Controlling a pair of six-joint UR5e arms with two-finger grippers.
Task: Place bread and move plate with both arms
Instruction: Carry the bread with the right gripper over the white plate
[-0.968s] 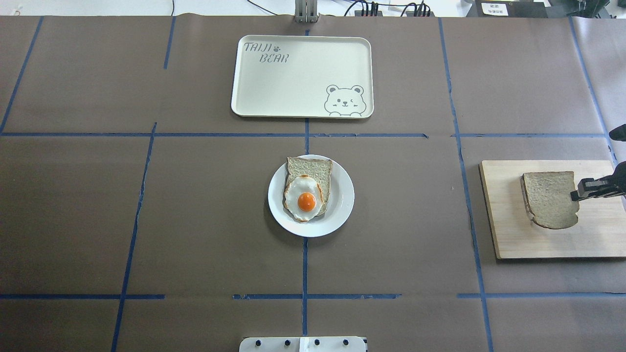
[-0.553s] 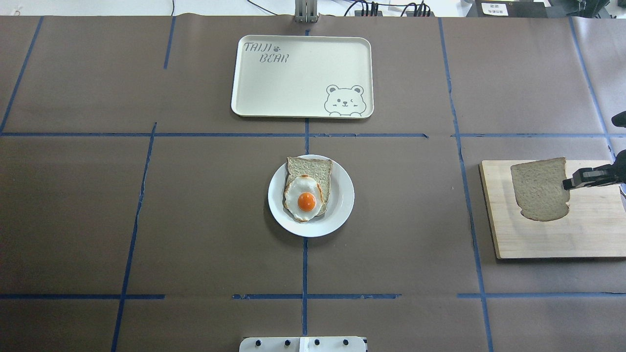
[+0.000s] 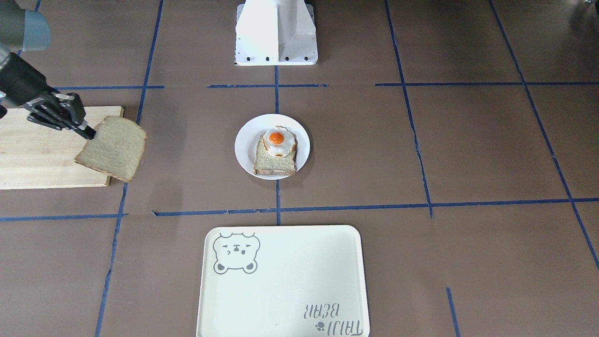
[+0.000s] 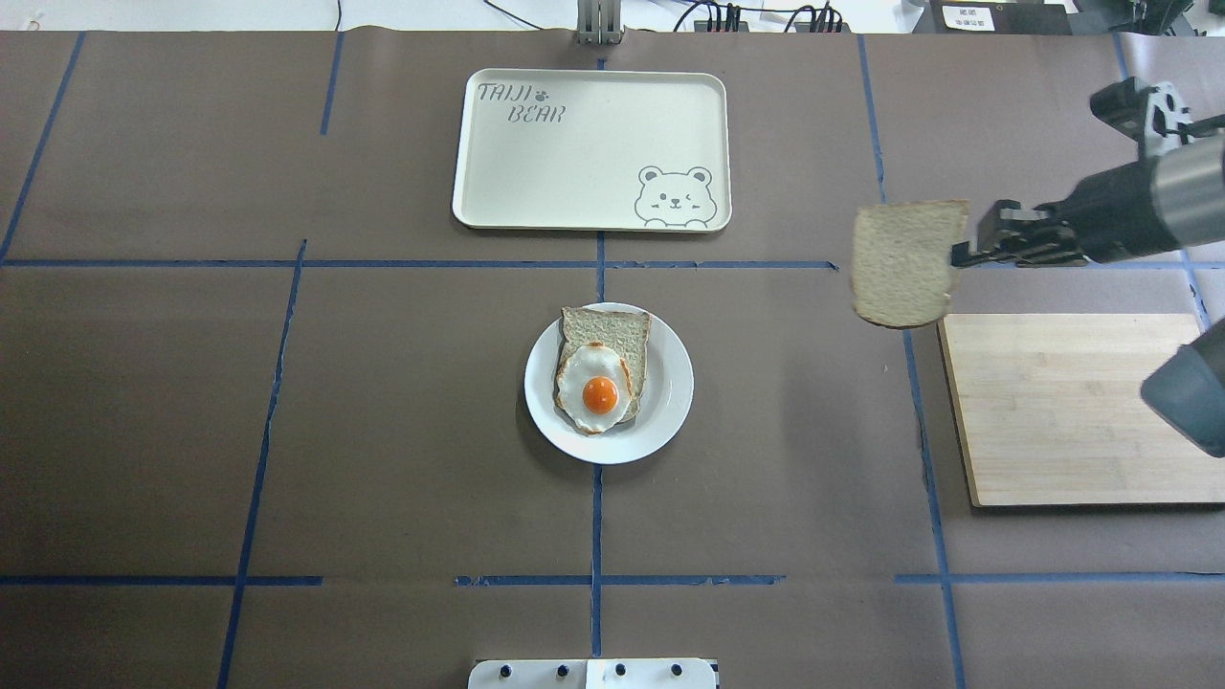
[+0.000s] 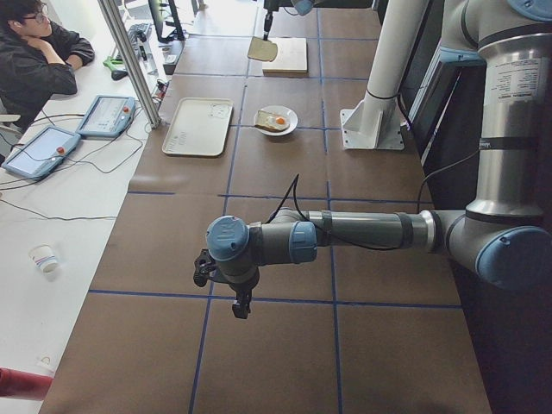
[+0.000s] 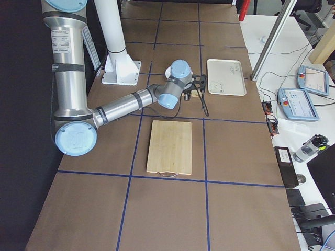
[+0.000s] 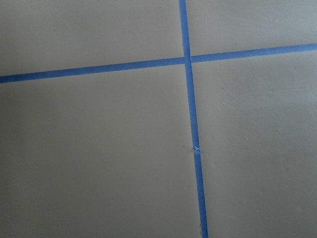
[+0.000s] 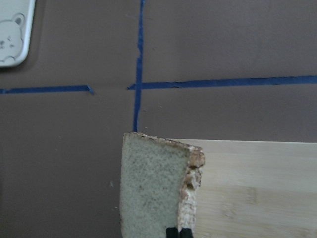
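The bare bread slice (image 4: 904, 263) hangs in the air beyond the far left corner of the wooden board, and also shows in the front view (image 3: 112, 147). My right gripper (image 4: 960, 256) is shut on its crust edge; the right wrist view shows the fingertips (image 8: 172, 233) pinching the bread (image 8: 153, 188). The white plate (image 4: 670, 411) sits at the table's middle and holds the twin slice with the fried egg (image 4: 600, 392). My left gripper (image 5: 240, 306) shows only in the exterior left view, low over bare table far from the plate; I cannot tell whether it is open or shut.
The cream bear tray (image 4: 589, 148) lies beyond the plate. The wooden cutting board (image 4: 1062, 411) lies at the right. The white pedestal (image 3: 276, 32) stands at the robot's side. An operator (image 5: 34, 60) sits past the table's far side.
My right gripper has lifted the bread off the cutting board and carried it up and to the left, past the board's far left corner. The plate has not moved.
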